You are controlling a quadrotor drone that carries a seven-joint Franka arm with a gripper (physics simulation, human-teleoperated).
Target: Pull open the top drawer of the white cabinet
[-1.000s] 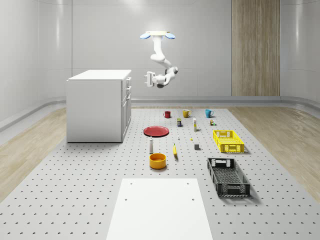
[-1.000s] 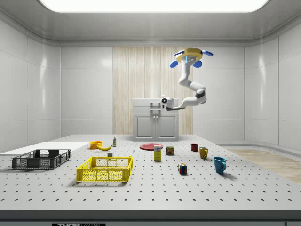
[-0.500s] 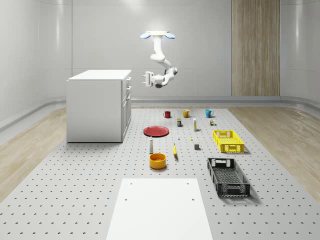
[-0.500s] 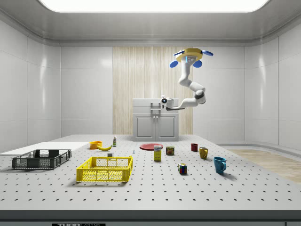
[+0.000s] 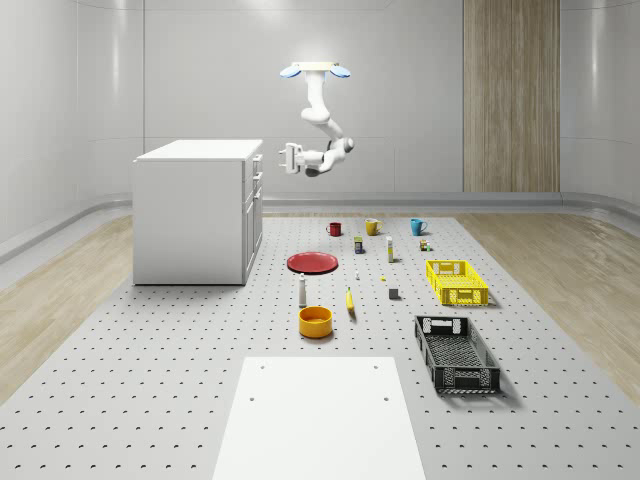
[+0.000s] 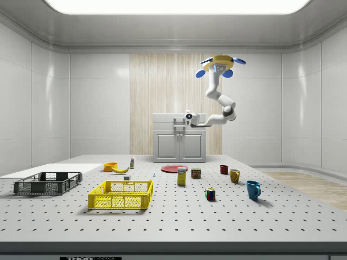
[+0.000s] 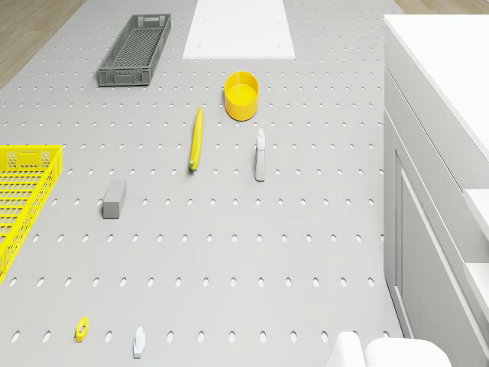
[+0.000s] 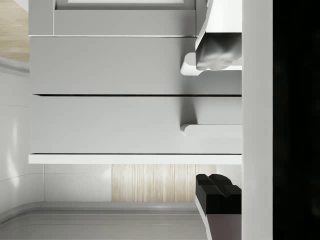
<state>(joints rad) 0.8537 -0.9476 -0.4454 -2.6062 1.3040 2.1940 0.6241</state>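
i hover high over the pegboard table (image 5: 150, 400), out in front of the white cabinet (image 5: 195, 210), above the red plate (image 5: 313, 263) and the mugs. over the last second my arm has carried my claw (image 5: 288, 158) closer to the cabinet's face at about the same height; a gap to the drawer fronts remains. in the wrist view my fingers (image 8: 217, 192) stand well apart with nothing between them, one dark pad low and the pale one up by a handle. the top drawer (image 8: 135, 124) sits shut just under the cabinet's top, its handle (image 8: 210, 129) lying in the space between my fingers but not yet touched. i judge the approach nearly done: next i close the gap, straddle that handle, not the one below it, and clamp.
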